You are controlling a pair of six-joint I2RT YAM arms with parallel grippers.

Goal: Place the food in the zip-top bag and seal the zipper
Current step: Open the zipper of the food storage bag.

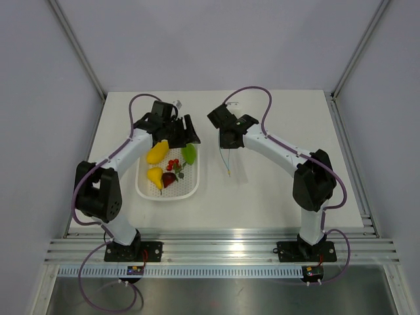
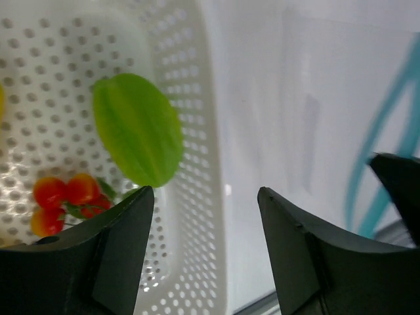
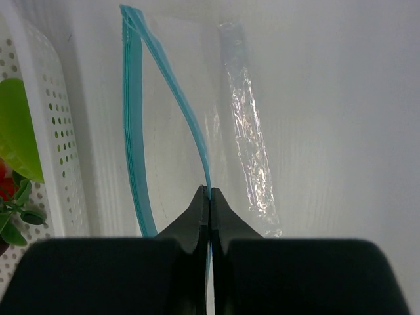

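Toward the tabletop's far edge, the right gripper (image 3: 209,194) pinches the zipper (image 3: 133,131), gaping the zip-top bag (image 3: 249,144); the wide-spread left gripper (image 2: 205,191) is over the basket's right rim, with the green leaf (image 2: 138,128) off to the left.

overhead view faces down; both close wrist views share the basket (image 2: 197,164).

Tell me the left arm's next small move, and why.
Probably move the open left gripper right, away from the white basket, to the bag's opening: it hovers close by, while the right gripper pinches the zipper, holding the zip-top bag open.
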